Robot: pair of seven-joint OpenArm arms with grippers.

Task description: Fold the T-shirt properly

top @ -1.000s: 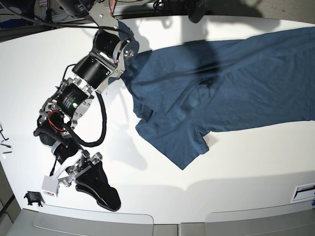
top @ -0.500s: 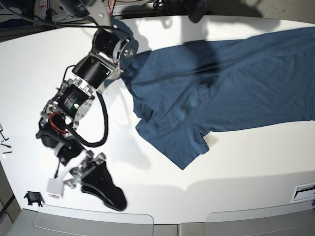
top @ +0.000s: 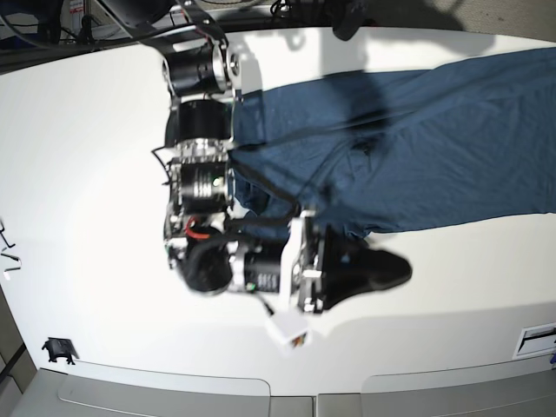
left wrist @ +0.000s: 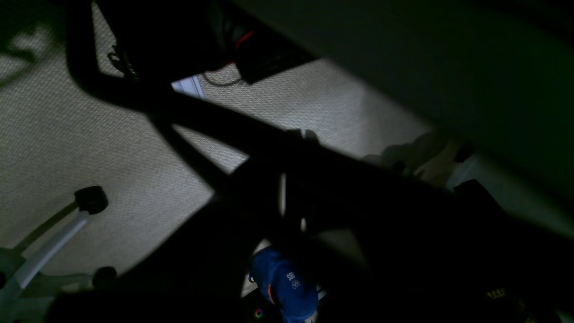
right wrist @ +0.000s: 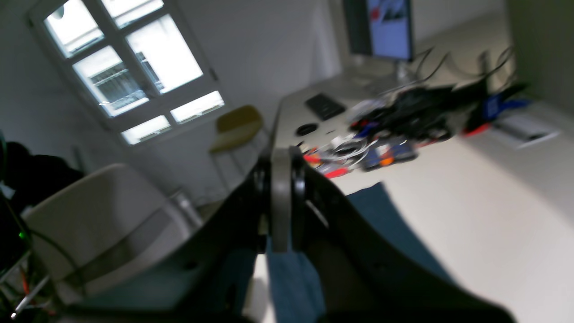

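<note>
The dark navy T-shirt (top: 434, 139) lies spread on the white table (top: 87, 156), from the middle to the right edge. My right gripper (top: 391, 271) points right, high over the shirt's near sleeve, and hides that part. In the right wrist view the gripper (right wrist: 280, 179) has its fingers pressed together with nothing between them, and navy cloth (right wrist: 385, 224) lies on the table behind. The left wrist view is dark. It shows only black silhouettes over a carpeted floor, so the left gripper's state is unclear. The left gripper's black tip shows at the top edge of the base view.
A small black clip (top: 56, 350) sits at the table's front left corner. A white slotted fitting (top: 534, 339) is at the front right. The right arm's joints (top: 200, 174) stand along the shirt's left edge. A cluttered desk (right wrist: 381, 130) is far behind.
My right arm has swung from the table's front left to the right. Its gripper, which was off the shirt, is now over the near sleeve. The shirt has not moved.
</note>
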